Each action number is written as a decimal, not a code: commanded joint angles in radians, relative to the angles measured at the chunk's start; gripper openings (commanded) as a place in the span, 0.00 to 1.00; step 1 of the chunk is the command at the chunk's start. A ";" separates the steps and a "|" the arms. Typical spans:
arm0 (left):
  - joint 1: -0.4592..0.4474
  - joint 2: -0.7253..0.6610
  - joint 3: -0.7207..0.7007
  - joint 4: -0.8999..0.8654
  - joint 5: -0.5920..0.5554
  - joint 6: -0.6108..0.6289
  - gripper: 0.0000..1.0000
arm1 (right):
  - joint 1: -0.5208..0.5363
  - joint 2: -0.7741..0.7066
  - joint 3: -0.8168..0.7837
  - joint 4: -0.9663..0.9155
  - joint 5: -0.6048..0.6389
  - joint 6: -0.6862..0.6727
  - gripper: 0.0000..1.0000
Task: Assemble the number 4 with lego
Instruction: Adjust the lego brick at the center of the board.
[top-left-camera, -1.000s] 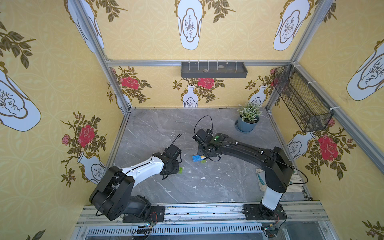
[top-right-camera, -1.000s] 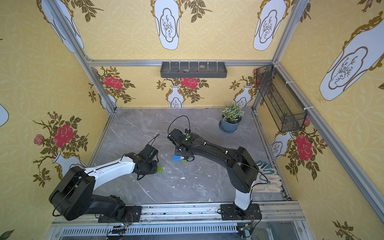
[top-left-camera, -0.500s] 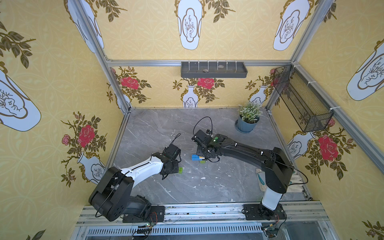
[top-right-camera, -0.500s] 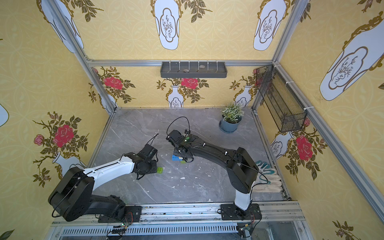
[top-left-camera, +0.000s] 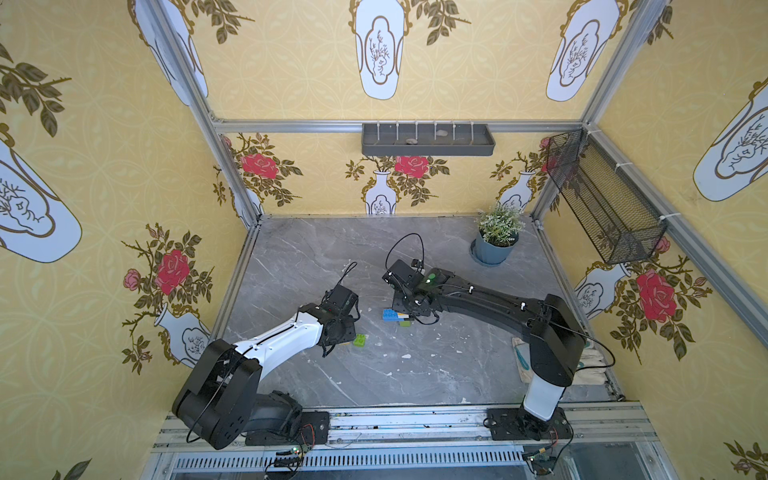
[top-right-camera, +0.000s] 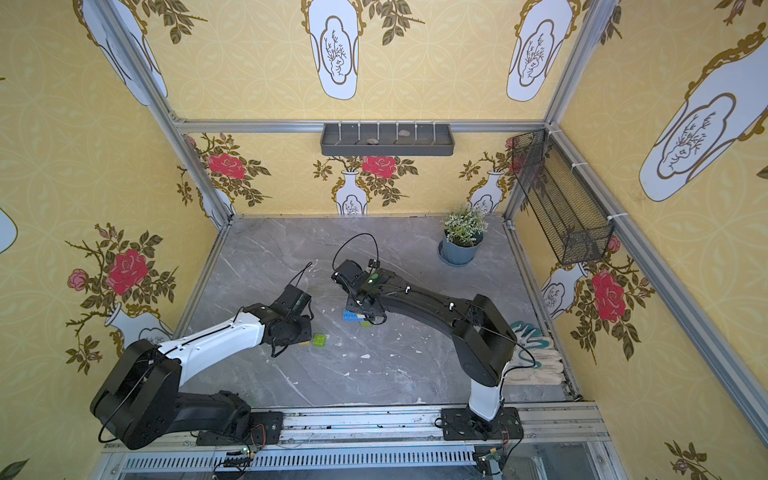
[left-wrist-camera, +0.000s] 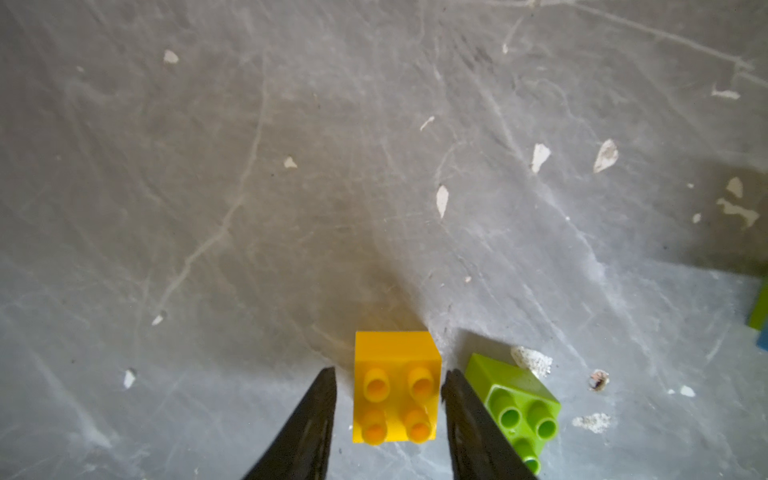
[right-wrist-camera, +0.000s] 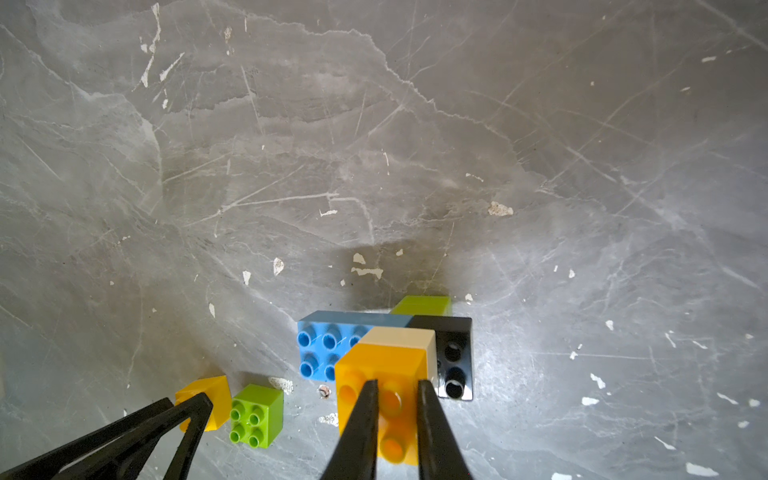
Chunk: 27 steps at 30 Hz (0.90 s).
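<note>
While the loose yellow brick (left-wrist-camera: 395, 386) is sitting studs-up on the table (left-wrist-camera: 249, 166), my left gripper (left-wrist-camera: 390, 371), the nearer one, is standing open around it, not touching, holding nothing. A green brick (left-wrist-camera: 515, 399) is lying just beside. Top views are hiding the yellow one under my left arm (top-left-camera: 291, 334). My right gripper (right-wrist-camera: 397, 382) is sitting almost shut over the number 4 (right-wrist-camera: 328, 345) nearby, pinching nothing.

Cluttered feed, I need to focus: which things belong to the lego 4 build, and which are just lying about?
Job: joined brick cluster, loose yellow brick, loose green brick.
Lying about: potted plant, gloves, wire basket, wall tray.
</note>
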<state>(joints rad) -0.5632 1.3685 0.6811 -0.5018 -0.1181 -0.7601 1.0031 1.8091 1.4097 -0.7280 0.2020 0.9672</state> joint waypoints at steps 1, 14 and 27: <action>0.000 0.000 -0.013 0.005 0.030 -0.007 0.50 | 0.002 0.024 -0.015 -0.138 -0.053 -0.008 0.18; 0.001 0.016 -0.026 0.018 0.035 -0.017 0.38 | 0.003 0.025 -0.032 -0.132 -0.055 -0.004 0.17; -0.011 -0.060 0.032 -0.018 0.063 -0.009 0.19 | 0.006 0.016 -0.055 -0.125 -0.050 0.001 0.15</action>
<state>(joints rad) -0.5671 1.3277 0.6910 -0.5095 -0.0776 -0.7712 1.0080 1.8019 1.3743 -0.7040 0.2142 0.9680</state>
